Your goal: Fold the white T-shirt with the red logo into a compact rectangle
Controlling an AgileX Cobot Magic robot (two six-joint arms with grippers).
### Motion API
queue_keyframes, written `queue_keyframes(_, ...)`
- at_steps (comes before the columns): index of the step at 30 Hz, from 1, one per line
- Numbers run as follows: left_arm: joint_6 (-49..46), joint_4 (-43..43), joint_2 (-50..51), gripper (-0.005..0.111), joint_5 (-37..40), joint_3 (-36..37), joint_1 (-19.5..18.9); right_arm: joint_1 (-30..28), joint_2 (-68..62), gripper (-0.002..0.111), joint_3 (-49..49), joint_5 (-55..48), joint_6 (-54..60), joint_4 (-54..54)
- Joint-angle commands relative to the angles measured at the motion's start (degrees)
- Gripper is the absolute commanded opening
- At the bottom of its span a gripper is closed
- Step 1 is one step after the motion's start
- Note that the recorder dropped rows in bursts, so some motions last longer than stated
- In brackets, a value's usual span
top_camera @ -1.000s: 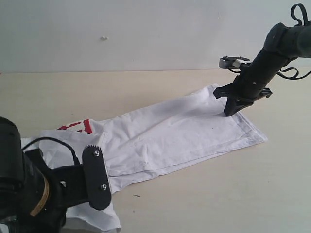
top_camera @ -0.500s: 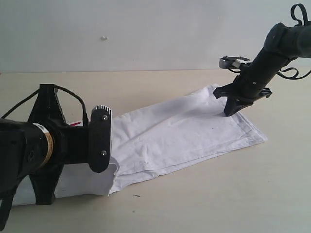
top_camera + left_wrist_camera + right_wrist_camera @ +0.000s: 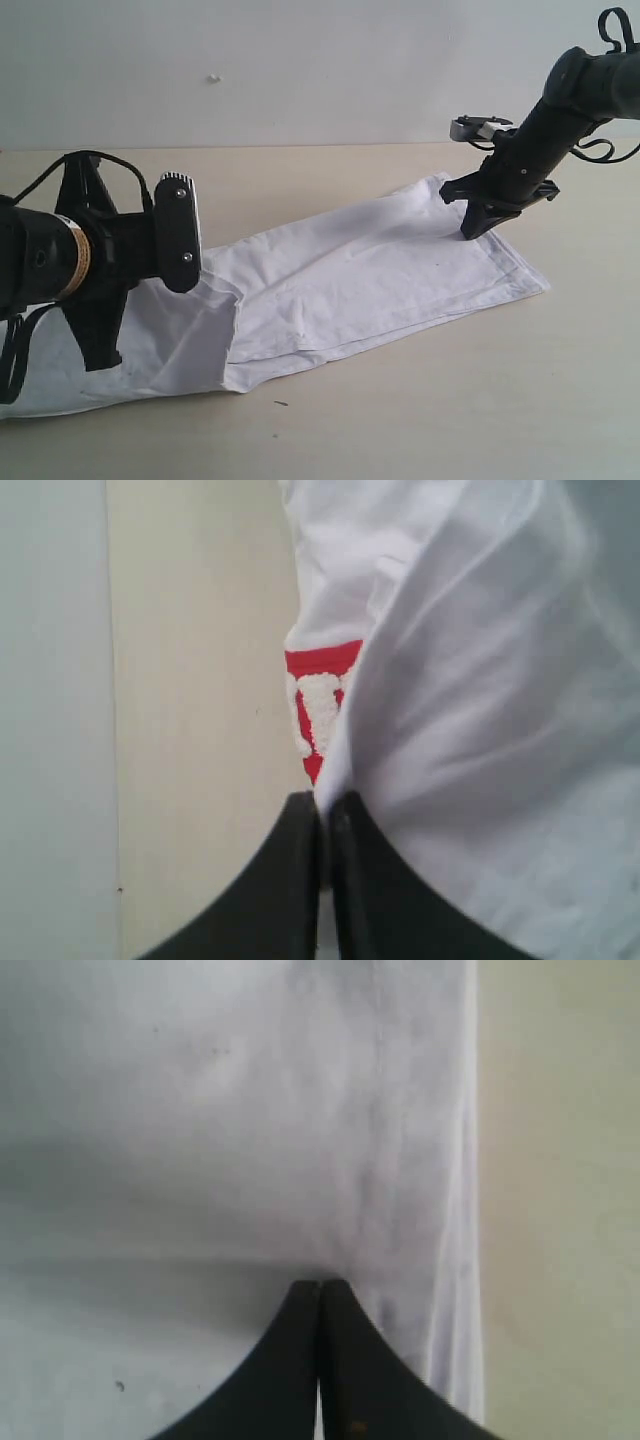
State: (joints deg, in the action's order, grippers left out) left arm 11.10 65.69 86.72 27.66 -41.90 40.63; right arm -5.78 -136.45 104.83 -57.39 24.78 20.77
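The white T-shirt [image 3: 350,280] lies as a long folded strip across the table, from front left to back right. My left gripper [image 3: 327,805] is shut on a fold of the shirt [image 3: 480,680], right beside the red logo [image 3: 320,705], of which only a small part shows. In the exterior view the left arm [image 3: 90,260] hovers over the strip's left end, hiding its fingertips and the logo. My right gripper [image 3: 470,233] is shut, with its tips pressed down on the shirt [image 3: 200,1110] near the far right hem and no cloth seen between them.
The beige table [image 3: 450,400] runs back to a pale wall [image 3: 300,70]. A small dark speck [image 3: 281,403] lies on the table in front of the shirt. The right arm's cables [image 3: 600,150] hang above the table at the right edge.
My left arm has risen and swung back over the shirt's left end with the cloth in its grip. The red logo, visible earlier, is now covered in the exterior view. The right arm has not moved.
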Motion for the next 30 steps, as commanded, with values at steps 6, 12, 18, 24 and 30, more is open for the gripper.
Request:
queue_keyframes(6, 4.2, 0.06, -0.04, 0.0, -2.14, -0.27, -6.06, -0.23, -0.27, 0.0, 0.14, -0.1, 0.59, -0.1)
queue_keyframes(12, 4.29, 1.55, -0.04, 0.043, -5.16, -0.27, -6.84, -0.23, -0.27, 0.0, 0.14, -0.1, 0.59, -0.22)
queue_keyframes(18, 10.5, 2.34, -0.29, 0.043, -4.17, -0.27, -6.73, -0.23, -0.27, 0.0, 0.14, -0.1, 0.72, -0.2)
queue_keyframes(24, 0.52, -27.26, 4.08, 0.012, -5.79, -0.49, -3.96, -0.23, -0.27, 0.0, 0.14, 0.0, 0.72, -0.2)
queue_keyframes(30, -1.78, -33.2, 11.79, 0.002, -1.64, -7.25, -6.85, -0.23, -0.27, 0.0, 0.14, -0.3, 0.72, -0.2)
